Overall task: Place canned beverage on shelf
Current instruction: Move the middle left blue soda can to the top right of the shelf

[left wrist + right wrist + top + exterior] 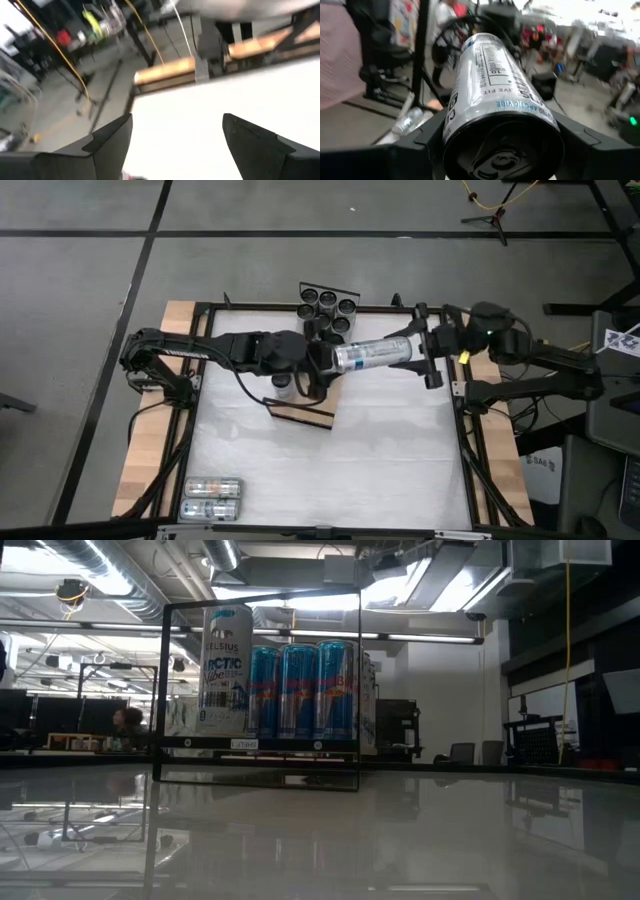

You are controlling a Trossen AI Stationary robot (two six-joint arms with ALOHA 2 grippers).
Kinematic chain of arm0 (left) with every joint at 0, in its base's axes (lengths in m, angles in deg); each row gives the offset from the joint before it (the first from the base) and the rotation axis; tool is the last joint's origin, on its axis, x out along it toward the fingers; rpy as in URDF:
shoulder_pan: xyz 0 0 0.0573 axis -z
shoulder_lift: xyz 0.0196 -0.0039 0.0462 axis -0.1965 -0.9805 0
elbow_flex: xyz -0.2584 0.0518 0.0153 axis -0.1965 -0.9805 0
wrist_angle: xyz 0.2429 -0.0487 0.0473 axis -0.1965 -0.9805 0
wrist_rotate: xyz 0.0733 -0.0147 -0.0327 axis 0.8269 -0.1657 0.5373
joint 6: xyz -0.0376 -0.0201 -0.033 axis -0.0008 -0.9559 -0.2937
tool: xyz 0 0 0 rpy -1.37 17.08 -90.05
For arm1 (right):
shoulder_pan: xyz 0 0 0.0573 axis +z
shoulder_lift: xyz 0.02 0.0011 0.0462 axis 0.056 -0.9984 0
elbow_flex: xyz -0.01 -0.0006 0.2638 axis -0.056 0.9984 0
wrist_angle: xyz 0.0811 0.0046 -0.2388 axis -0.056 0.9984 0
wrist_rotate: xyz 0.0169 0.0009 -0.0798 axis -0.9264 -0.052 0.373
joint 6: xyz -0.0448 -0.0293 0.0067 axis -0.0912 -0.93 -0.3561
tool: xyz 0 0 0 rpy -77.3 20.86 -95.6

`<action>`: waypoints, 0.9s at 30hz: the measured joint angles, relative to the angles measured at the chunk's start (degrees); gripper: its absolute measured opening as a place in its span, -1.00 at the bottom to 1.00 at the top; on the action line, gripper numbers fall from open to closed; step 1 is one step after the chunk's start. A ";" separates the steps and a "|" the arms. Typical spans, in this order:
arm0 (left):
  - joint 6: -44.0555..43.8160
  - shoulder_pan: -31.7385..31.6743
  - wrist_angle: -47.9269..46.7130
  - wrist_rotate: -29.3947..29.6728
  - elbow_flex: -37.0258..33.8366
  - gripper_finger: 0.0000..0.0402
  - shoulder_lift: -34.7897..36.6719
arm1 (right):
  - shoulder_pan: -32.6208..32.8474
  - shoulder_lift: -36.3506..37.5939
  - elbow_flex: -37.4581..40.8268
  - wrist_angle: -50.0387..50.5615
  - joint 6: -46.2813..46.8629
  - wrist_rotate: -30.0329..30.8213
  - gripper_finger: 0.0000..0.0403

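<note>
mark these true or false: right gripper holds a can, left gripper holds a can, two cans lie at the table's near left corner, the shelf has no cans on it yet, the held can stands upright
1. The right gripper holds a can: true.
2. The left gripper holds a can: false, its fingers are open with nothing between them.
3. Two spare cans lie at the table near left corner: true.
4. The shelf has no cans yet: false, several cans stand on it.
5. The held can stands upright: false, it lies sideways in the air.
</note>
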 joint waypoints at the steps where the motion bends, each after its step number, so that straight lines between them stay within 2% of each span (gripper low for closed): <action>1: -0.97 -0.08 -1.87 -0.03 0.00 0.51 0.00 | 0.00 -0.01 0.00 1.10 -0.01 0.66 0.22; 6: -5.83 -0.40 -10.78 -0.06 0.00 0.51 0.01 | 0.00 -0.57 -0.07 9.02 0.05 2.42 0.22; 11: -7.98 -0.40 -16.62 -1.14 0.02 0.51 0.07 | 0.00 -0.70 -1.58 22.40 1.00 5.94 0.22; 18: -8.61 -0.39 -18.95 -1.19 0.09 0.51 0.09 | 0.00 -2.03 -12.25 43.65 4.37 13.07 0.22; 22: -8.55 -0.37 -18.94 -1.24 0.09 0.51 0.09 | -0.04 -5.78 -19.16 57.46 11.13 17.06 0.22; 27: -8.53 -0.37 -18.93 -1.25 0.09 0.51 0.09 | -0.04 -12.81 -23.48 70.47 18.26 18.29 0.23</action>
